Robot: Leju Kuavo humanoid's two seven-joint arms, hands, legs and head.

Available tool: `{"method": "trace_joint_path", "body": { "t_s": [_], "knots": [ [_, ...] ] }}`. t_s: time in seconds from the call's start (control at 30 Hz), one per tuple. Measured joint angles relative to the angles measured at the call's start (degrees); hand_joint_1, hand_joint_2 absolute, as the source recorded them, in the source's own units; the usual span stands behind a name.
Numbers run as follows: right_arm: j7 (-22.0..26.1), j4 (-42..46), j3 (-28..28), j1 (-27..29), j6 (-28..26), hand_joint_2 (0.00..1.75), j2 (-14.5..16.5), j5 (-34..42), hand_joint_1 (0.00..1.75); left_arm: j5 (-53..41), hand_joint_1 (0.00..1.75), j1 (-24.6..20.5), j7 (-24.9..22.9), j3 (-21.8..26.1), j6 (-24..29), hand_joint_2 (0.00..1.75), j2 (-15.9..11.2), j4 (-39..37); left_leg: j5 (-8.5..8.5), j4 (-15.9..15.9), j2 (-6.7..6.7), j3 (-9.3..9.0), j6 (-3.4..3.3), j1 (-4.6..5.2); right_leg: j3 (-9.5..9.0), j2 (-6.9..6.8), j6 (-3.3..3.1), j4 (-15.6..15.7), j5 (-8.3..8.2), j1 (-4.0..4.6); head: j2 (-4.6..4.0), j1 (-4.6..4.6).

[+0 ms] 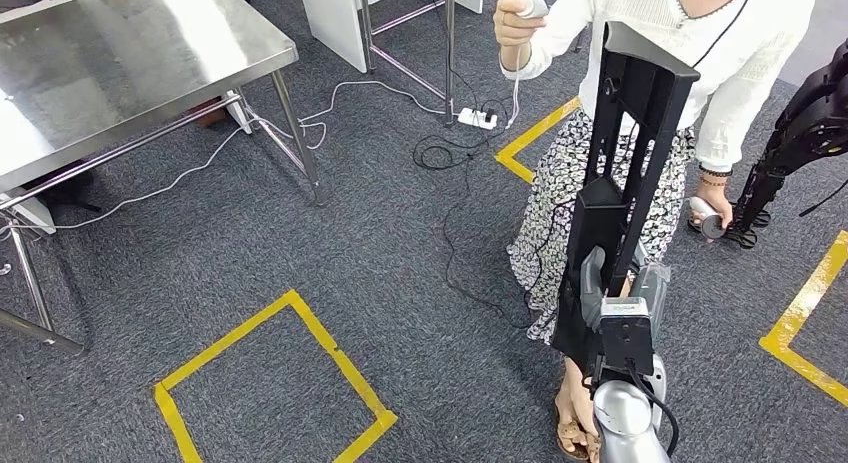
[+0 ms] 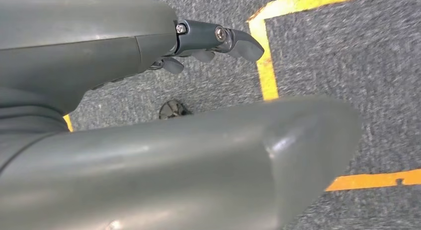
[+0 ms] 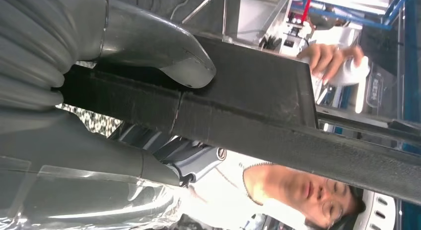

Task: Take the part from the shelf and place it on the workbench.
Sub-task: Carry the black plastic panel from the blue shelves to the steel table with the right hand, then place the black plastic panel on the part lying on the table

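The right hand [image 1: 612, 301] sits at the lower right of the head view, grasping the part [image 1: 625, 173], a long black frame that rises from the hand towards the top of the frame, tilted slightly right. In the right wrist view the thick grey thumb [image 3: 164, 51] lies across the black bar of the part [image 3: 258, 106] while darker fingers [image 3: 196, 158] wrap it from the other side. The left hand [image 2: 218, 41] hangs over grey carpet and yellow floor tape [image 2: 265, 61], its fingers loosely bent with nothing in them. The workbench [image 1: 130, 63], a steel table, fills the upper left of the head view, well apart from the part. A person in a white top and patterned skirt [image 1: 640, 103] stands just behind the part, holding a white controller [image 1: 530, 3] raised in one hand and another [image 1: 705, 218] low at the side. A white cable [image 1: 330, 103] trails across the carpet between the workbench and the person
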State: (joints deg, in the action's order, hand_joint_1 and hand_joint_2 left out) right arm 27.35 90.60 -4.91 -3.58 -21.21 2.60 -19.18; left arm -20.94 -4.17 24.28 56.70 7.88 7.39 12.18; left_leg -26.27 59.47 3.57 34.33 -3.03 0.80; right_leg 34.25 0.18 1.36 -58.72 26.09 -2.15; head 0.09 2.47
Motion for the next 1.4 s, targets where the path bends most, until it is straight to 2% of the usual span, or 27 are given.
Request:
{"method": "trace_joint_path", "body": {
  "t_s": [0.07, 0.13, 0.17, 0.2, 0.23, 0.27, 0.3, 0.37, 0.43, 0.5, 0.53, 0.57, 0.63, 0.7, 0.73, 0.8, 0.83, 0.9, 0.97, 1.03, 1.1, 1.17, 1.2, 1.23, 1.27, 1.33, 1.4],
  "knots": [
    [-0.02, 0.22, 0.01, 0.01, -0.07, 1.75, 0.01, 0.04, 1.75, -0.14, 0.00, 0.03, 0.00, -0.01, -0.05, 0.00, -0.08, -0.01, -2.12, 3.76, -1.42, 1.61, 0.77, -0.43, -0.37, -0.29, -0.58, 0.10, 0.11, -0.23, 0.00, 0.43],
    [-0.03, 0.40, 0.04, 0.10, -0.15, 1.75, -0.01, 0.20, 1.75, -0.38, 0.00, 0.00, 0.00, -0.02, -0.17, 0.00, 0.00, -0.03, -5.29, 10.96, -2.80, 5.44, 1.56, -1.04, -0.55, -0.68, -1.05, 0.12, 0.33, 0.04, 0.00, 0.76],
    [-0.03, 0.42, 0.08, 0.18, -0.19, 1.75, -0.03, 0.33, 1.75, -0.50, 0.00, 0.01, 0.00, -0.02, -0.26, 0.00, 0.01, -0.04, -6.21, 14.05, -3.09, 7.30, 1.80, -1.31, -0.58, -0.90, -1.15, 0.12, 0.43, 0.16, 0.00, 0.75],
    [-0.03, 0.43, 0.15, 0.33, -0.21, 1.75, -0.05, 0.47, 1.75, -0.60, 0.00, 0.03, 0.00, -0.03, -0.33, 0.00, 0.01, -0.04, -6.19, 15.55, -3.23, 8.43, 1.91, -1.48, -0.63, -1.13, -1.19, 0.12, 0.54, 0.25, 0.00, 0.76],
    [-0.01, 0.48, 0.26, 0.51, -0.23, 1.75, -0.06, 0.62, 1.75, -0.67, 0.00, 0.04, 0.00, -0.03, -0.45, 0.00, 0.01, -0.04, -5.09, 14.89, -3.30, 8.46, 1.87, -1.57, -0.75, -1.35, -1.19, 0.12, 0.68, 0.31, 0.00, 0.77],
    [0.04, 0.57, 0.38, 0.67, -0.23, 1.75, -0.07, 0.76, 1.75, -0.78, 0.00, 0.05, 0.00, -0.03, -0.58, 0.00, 0.00, -0.03, -3.15, 12.07, -3.43, 7.29, 1.63, -1.55, -0.94, -1.55, -1.15, 0.13, 0.81, 0.36, 0.00, 0.77],
    [0.14, 0.75, 0.54, 0.79, -0.24, 1.75, -0.08, 0.90, 1.75, -0.92, 0.00, 0.04, 0.01, -0.03, -0.70, 0.00, -0.03, -0.03, -0.94, 7.99, -3.89, 5.36, 1.15, -1.38, -1.17, -1.75, -1.08, 0.18, 0.94, 0.37, 0.00, 0.77],
    [0.46, 1.23, 0.88, 1.03, -0.32, 1.75, -0.12, 1.21, 1.75, -1.25, 0.00, -0.09, 0.05, -0.03, -0.89, 0.00, -0.19, -0.01, 1.38, 1.52, -5.15, 2.15, 0.32, -0.80, -1.57, -2.18, -0.77, 0.40, 1.18, 0.50, 0.00, 0.73],
    [0.75, 1.66, 1.25, 1.50, -0.44, 1.75, -0.16, 1.51, 1.75, -1.51, 0.00, -0.20, 0.11, -0.04, -0.93, 0.00, -0.36, 0.01, 1.22, -0.24, -5.57, 1.31, -0.10, -0.24, -1.90, -2.79, -0.26, 0.82, 1.35, 0.47, 0.00, 0.72],
    [0.93, 2.23, 1.49, 2.08, -0.52, 1.75, -0.24, 1.73, 1.75, -1.67, 0.00, -0.14, 0.14, -0.05, -0.93, 0.00, -0.43, 0.02, 1.60, -1.81, -4.85, 0.22, -0.81, -0.06, -2.61, -3.23, 0.26, 1.44, 1.42, 0.54, 0.00, 0.70],
    [1.02, 2.52, 1.61, 2.26, -0.56, 1.75, -0.32, 1.78, 1.75, -1.74, 0.00, -0.12, 0.16, -0.05, -0.93, 0.00, -0.41, 0.02, 2.03, -2.99, -4.50, -0.70, -1.34, -0.09, -2.55, -2.90, 0.30, 0.89, 1.83, 0.70, 0.00, 0.64],
    [1.09, 2.77, 1.77, 2.38, -0.61, 1.75, -0.42, 1.84, 1.75, -1.76, 0.00, -0.13, 0.17, -0.06, -0.93, 0.00, -0.36, 0.02, 2.50, -4.09, -4.14, -1.58, -1.83, -0.18, -1.92, -2.31, 0.16, -0.76, 2.63, 0.83, 0.00, 0.55],
    [1.18, 2.94, 2.25, 2.78, -0.72, 1.75, -0.73, 1.91, 1.75, -1.83, 0.00, -0.27, 0.20, -0.08, -0.96, 0.00, -0.26, 0.02, 2.88, -4.91, -3.35, -2.31, -2.40, -0.24, 1.74, -0.96, -0.36, -7.66, 5.34, 0.81, 0.00, 0.40],
    [1.20, 2.97, 2.73, 3.48, -0.80, 1.75, -1.05, 2.07, 1.75, -1.90, 0.00, -0.35, 0.20, -0.10, -1.03, 0.00, -0.25, 0.01, 2.70, -4.81, -2.28, -2.31, -2.38, -0.15, 5.29, -0.54, -0.07, -13.09, 6.68, 0.62, 0.00, 0.31],
    [1.25, 3.00, 2.90, 3.73, -0.81, 1.75, -1.18, 2.22, 1.75, -1.98, 0.00, -0.31, 0.19, -0.11, -1.09, 0.00, -0.20, 0.01, 2.55, -4.64, -1.74, -2.31, -2.23, -0.15, 5.67, -0.49, 0.45, -12.88, 6.01, 0.49, 0.00, 0.31],
    [1.41, 3.12, 3.22, 3.89, -0.85, 1.75, -1.41, 2.58, 1.75, -2.22, 0.00, -0.24, 0.17, -0.16, -1.17, 0.00, -0.06, -0.02, 1.90, -3.72, -0.75, -2.20, -1.57, -0.25, 3.12, -0.21, 1.78, -6.41, 2.58, 0.07, 0.00, 0.29],
    [1.50, 3.19, 3.34, 3.85, -0.87, 1.75, -1.51, 2.74, 1.75, -2.32, 0.00, -0.22, 0.15, -0.21, -1.19, 0.00, -0.02, -0.02, 1.37, -2.94, -0.34, -1.98, -1.09, -0.17, 1.49, 0.08, 2.08, -3.00, 1.16, -0.01, 0.00, 0.23],
    [1.59, 3.30, 3.53, 3.80, -0.93, 1.75, -1.62, 2.92, 1.75, -2.43, 0.00, -0.18, 0.14, -0.36, -1.17, 0.00, -0.03, -0.03, 0.41, -1.52, 0.21, -1.40, -0.38, 0.01, -0.32, 0.42, 1.64, 0.45, -0.02, -0.01, 0.00, 0.21],
    [1.63, 3.36, 3.62, 3.76, -0.98, 1.75, -1.64, 2.99, 1.75, -2.46, 0.00, -0.05, 0.14, -0.51, -1.10, 0.00, -0.05, -0.03, 0.01, -1.01, 0.39, -1.05, -0.15, -0.05, -0.41, 0.21, 0.65, 0.39, 0.06, 0.10, 0.00, 0.24],
    [1.69, 3.42, 3.68, 3.72, -0.99, 1.75, -1.67, 3.07, 1.75, -2.47, 0.00, 0.08, 0.13, -0.58, -0.98, 0.00, -0.13, -0.04, -0.75, 0.12, -0.52, -0.66, 0.32, -0.32, -0.63, -0.01, 0.02, 0.47, 0.09, -0.06, 0.00, 0.39],
    [1.82, 3.51, 3.74, 3.75, -0.99, 1.75, -1.70, 3.19, 1.75, -2.44, 0.00, 0.04, 0.11, -0.62, -0.88, 0.00, -0.15, -0.06, -3.22, 4.75, -2.17, 1.43, 1.13, -0.74, -0.93, -0.32, -0.51, 0.54, 0.25, -0.15, 0.00, 0.71],
    [1.92, 3.55, 3.75, 3.80, -0.99, 1.75, -1.73, 3.34, 1.75, -2.35, 0.00, -0.01, 0.07, -0.64, -0.83, 0.00, -0.09, -0.07, -6.15, 12.03, -3.05, 5.39, 1.74, -1.24, -1.11, -0.76, -0.91, 0.53, 0.49, 0.06, 0.00, 0.89],
    [1.95, 3.55, 3.76, 3.86, -0.99, 1.75, -1.74, 3.40, 1.75, -2.31, 0.00, 0.00, 0.03, -0.64, -0.81, 0.00, -0.08, -0.07, -6.60, 14.48, -3.21, 6.97, 1.87, -1.41, -1.20, -1.03, -1.03, 0.53, 0.62, 0.18, 0.00, 0.89],
    [1.96, 3.54, 3.76, 3.90, -0.99, 1.75, -1.75, 3.44, 1.75, -2.27, 0.00, 0.01, -0.01, -0.64, -0.79, 0.00, -0.07, -0.07, -5.95, 14.92, -3.27, 7.60, 1.85, -1.50, -1.33, -1.27, -1.10, 0.52, 0.76, 0.28, 0.00, 0.90],
    [1.96, 3.55, 3.77, 3.94, -0.99, 1.75, -1.74, 3.45, 1.75, -2.24, 0.00, 0.02, -0.03, -0.64, -0.78, 0.00, -0.07, -0.07, -4.29, 13.12, -3.33, 7.09, 1.66, -1.51, -1.52, -1.51, -1.11, 0.52, 0.90, 0.35, 0.00, 0.91],
    [1.96, 3.58, 3.77, 3.92, -0.99, 1.75, -1.74, 3.44, 1.75, -2.17, 0.00, -0.02, -0.04, -0.64, -0.72, 0.00, -0.15, -0.05, -0.16, 5.47, -4.33, 3.65, 0.59, -1.10, -2.02, -1.96, -1.02, 0.65, 1.19, 0.42, 0.00, 0.88],
    [1.98, 3.61, 3.78, 3.84, -1.02, 1.75, -1.75, 3.44, 1.75, -2.07, 0.00, -0.16, -0.04, -0.65, -0.60, 0.00, -0.31, -0.01, 1.52, 0.14, -5.82, 1.14, -0.50, -0.28, -2.35, -2.49, -0.75, 0.97, 1.36, 0.47, 0.00, 0.86]
  ]
}}
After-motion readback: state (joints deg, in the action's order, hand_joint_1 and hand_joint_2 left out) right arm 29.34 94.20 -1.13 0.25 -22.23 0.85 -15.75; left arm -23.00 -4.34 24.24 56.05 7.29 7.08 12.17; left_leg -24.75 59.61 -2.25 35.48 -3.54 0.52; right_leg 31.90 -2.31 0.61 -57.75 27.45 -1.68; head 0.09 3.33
